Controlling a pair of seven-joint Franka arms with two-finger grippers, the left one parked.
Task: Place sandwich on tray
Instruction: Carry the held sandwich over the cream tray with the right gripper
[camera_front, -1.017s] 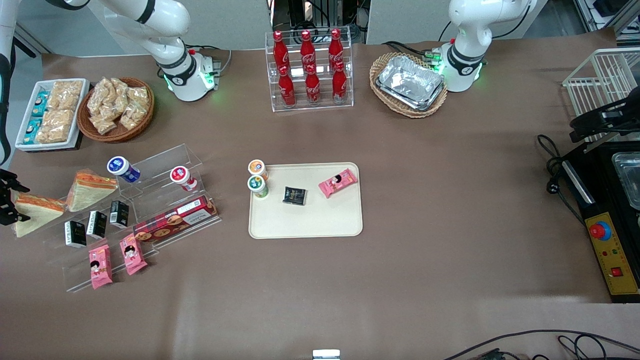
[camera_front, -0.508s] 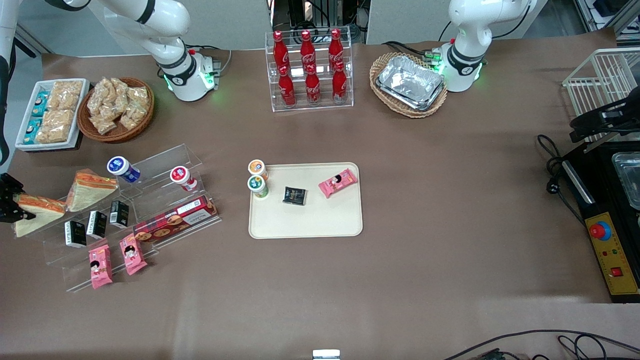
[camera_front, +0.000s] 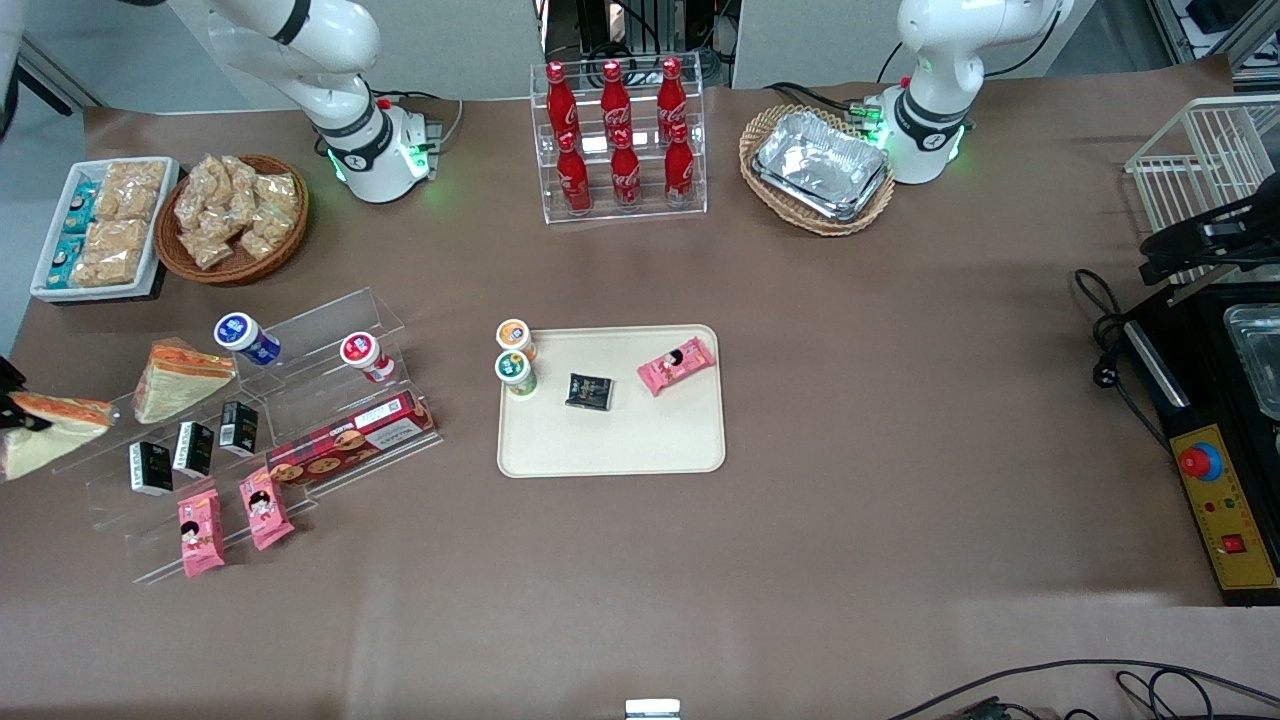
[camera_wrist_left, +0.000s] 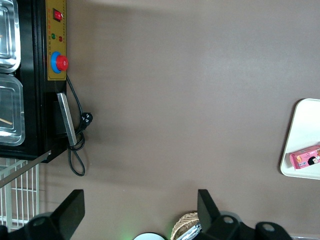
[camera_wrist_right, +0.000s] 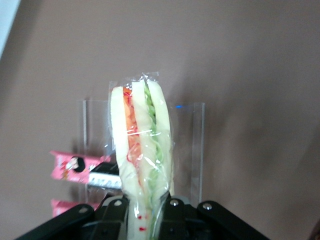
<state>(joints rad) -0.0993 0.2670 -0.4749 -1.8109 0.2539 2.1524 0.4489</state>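
A clear-wrapped sandwich (camera_wrist_right: 142, 150) of pale bread with orange and green filling stands on edge between my gripper's (camera_wrist_right: 145, 212) fingers, which are shut on its narrow end. In the front view this sandwich (camera_front: 45, 430) hangs at the working arm's end of the table, just off the acrylic stand, and only a bit of the gripper (camera_front: 8, 408) shows at the picture's edge. A near-identical wedge (camera_front: 180, 378) lies on the stand beside it. The cream tray (camera_front: 610, 445) lies mid-table, well away from the gripper.
The tray carries two small cups (camera_front: 515, 370), a black packet (camera_front: 589, 391) and a pink packet (camera_front: 676, 365). The stepped acrylic stand (camera_front: 300, 400) holds cups, small cartons, a biscuit box and pink packets. A cola bottle rack (camera_front: 618, 140), a snack basket (camera_front: 232, 218) and a foil-pan basket (camera_front: 818, 168) stand farther from the camera.
The gripper has carried the held sandwich up off the acrylic stand and outward toward the working arm's table edge. The other wedge and the tray's contents have not moved.
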